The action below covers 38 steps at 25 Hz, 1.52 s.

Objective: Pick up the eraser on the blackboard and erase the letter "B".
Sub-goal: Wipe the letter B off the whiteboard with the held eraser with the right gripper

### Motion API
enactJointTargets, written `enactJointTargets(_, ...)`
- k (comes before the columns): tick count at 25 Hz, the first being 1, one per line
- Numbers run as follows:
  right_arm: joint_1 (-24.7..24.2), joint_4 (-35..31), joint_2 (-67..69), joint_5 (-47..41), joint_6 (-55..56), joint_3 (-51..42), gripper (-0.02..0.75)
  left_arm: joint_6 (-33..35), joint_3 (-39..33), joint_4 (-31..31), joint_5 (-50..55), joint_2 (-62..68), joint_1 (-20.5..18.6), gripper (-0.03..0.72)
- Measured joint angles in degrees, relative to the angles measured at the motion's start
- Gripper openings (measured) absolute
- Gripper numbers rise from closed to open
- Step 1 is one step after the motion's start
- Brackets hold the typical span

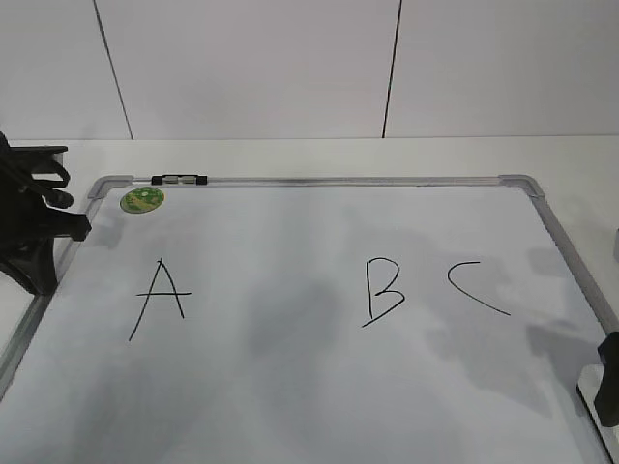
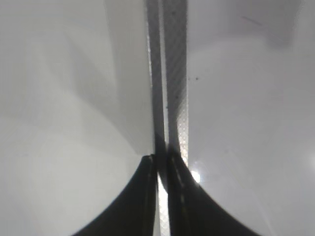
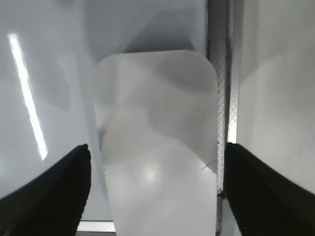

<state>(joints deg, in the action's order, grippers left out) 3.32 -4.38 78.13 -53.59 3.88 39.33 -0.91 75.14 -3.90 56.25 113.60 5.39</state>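
Observation:
The blackboard is a white board with a silver-grey frame, lying flat. The black letter "B" is drawn right of its middle, between an "A" and a "C". In the right wrist view the white eraser lies on the board beside the frame. My right gripper is open, with a finger on each side of the eraser and a thin gap at both. It shows at the board's lower right corner. My left gripper is shut and empty over the board's left frame, far left in the exterior view.
A round green sticker and a small black clip sit at the board's top left. The white table runs behind the board to a white panelled wall.

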Motion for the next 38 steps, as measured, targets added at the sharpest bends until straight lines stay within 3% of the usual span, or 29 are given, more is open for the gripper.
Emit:
enactJointTargets(20, 0.0, -0.8, 6.77, -1.03, -1.17, 0.0, 0.644, 0.0, 0.0, 0.0, 0.0, 0.0, 0.0, 0.026)
enactJointTargets(29, 0.0, -0.36, 6.87, -2.08, -1.62, 0.0, 0.548, 0.0, 0.0, 0.0, 0.0, 0.0, 0.0, 0.026)
enactJointTargets(38, 0.0, -0.22, 6.87, -2.08, -1.62, 0.0, 0.541, 0.0, 0.0, 0.0, 0.0, 0.0, 0.0, 0.027)
